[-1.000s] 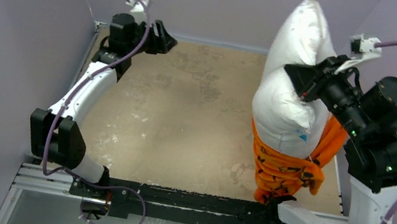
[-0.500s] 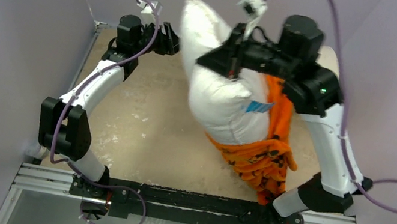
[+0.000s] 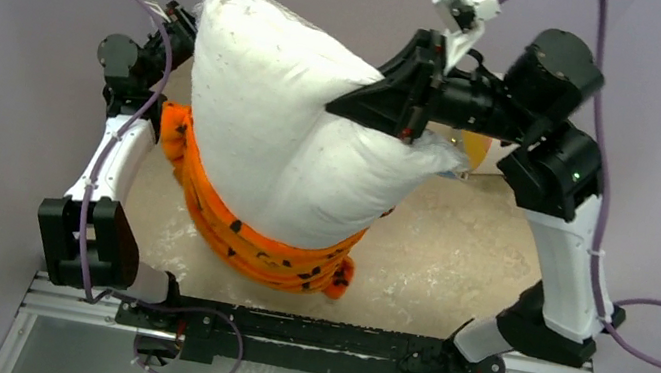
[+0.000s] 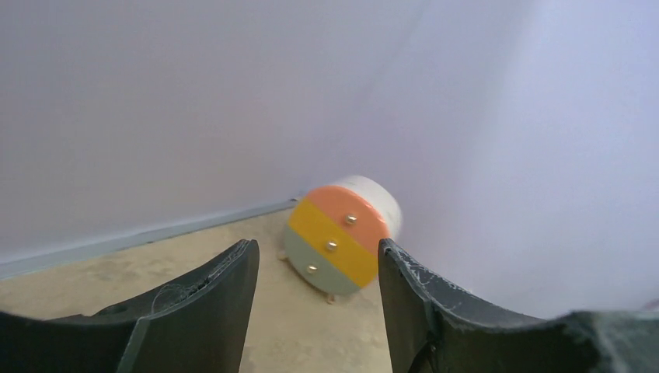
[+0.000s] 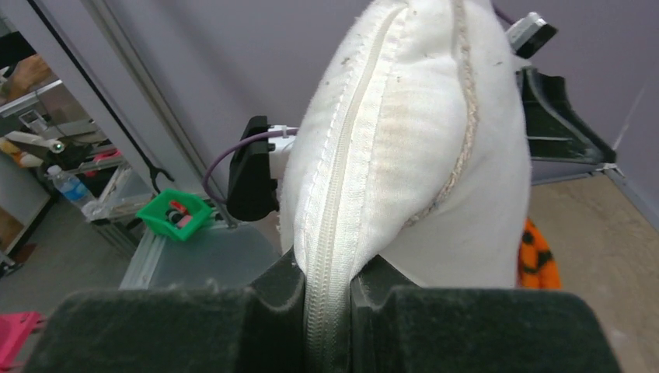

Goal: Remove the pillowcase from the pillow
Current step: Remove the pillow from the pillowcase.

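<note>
The white pillow [image 3: 284,138] hangs in the air over the left half of the table. My right gripper [image 3: 389,115] is shut on its zippered edge; the right wrist view shows the zipper seam of the pillow [image 5: 412,140] pinched between the right gripper's [image 5: 326,287] fingers. The orange pillowcase [image 3: 238,232] with black motifs is bunched around the pillow's lower end, and a bit of it shows in the right wrist view [image 5: 536,256]. My left gripper [image 3: 176,24] is at the far left, mostly behind the pillow. In its wrist view the left gripper [image 4: 317,264] is open and empty.
A white cylinder with an orange, yellow and grey face [image 4: 338,237] lies at the far wall corner, partly hidden behind my right arm in the top view [image 3: 474,150]. Purple walls enclose the table. A black rail [image 3: 302,334] runs along the near edge.
My right arm has swung the pillow from the right side to the left, the pillowcase trailing below. My left arm has drawn back to the far left, now partly behind the pillow.
</note>
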Controlling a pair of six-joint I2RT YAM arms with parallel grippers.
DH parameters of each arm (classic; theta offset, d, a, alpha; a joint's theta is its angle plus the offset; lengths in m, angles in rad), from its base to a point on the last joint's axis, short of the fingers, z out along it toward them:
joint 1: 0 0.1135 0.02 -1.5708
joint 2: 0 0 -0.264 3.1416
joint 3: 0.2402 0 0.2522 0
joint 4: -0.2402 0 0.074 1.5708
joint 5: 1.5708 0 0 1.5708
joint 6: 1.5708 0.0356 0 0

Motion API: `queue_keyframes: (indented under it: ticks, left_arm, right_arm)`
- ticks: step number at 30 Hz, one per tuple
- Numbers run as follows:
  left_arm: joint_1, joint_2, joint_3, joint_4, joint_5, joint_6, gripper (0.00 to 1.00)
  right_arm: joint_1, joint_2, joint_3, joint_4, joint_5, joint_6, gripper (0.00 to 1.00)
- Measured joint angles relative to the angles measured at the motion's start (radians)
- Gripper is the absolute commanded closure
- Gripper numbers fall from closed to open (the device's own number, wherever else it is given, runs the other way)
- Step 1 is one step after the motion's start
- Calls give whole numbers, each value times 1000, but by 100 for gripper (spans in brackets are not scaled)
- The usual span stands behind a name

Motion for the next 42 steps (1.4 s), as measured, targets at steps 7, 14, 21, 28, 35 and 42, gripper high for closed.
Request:
queue_keyframes:
  ticks: [7, 14, 21, 28, 35, 42]
  left_arm:
    - [-12, -74, -129, 340, 90, -341, 42]
    - [-12, -166, -257, 444, 99, -497, 40]
    - [-12, -188, -330, 659, 154, -670, 39]
    - [-17, -294, -378, 351, 182, -399, 39]
    - [-75, -343, -285, -333, 105, 155, 42]
    - [-88, -355, -314, -541, 78, 322, 100]
  right_arm:
    - [-138, -207, -259, 20, 23, -11, 100]
    - [-174, -282, -387, 16, 100, -34, 100]
    - [-187, -340, -433, -6, 208, -62, 100]
    - [-189, -342, -436, -3, 195, -63, 100]
    - [-191, -329, -436, 6, 176, -63, 100]
    - [-193, -324, -435, 8, 174, -65, 100]
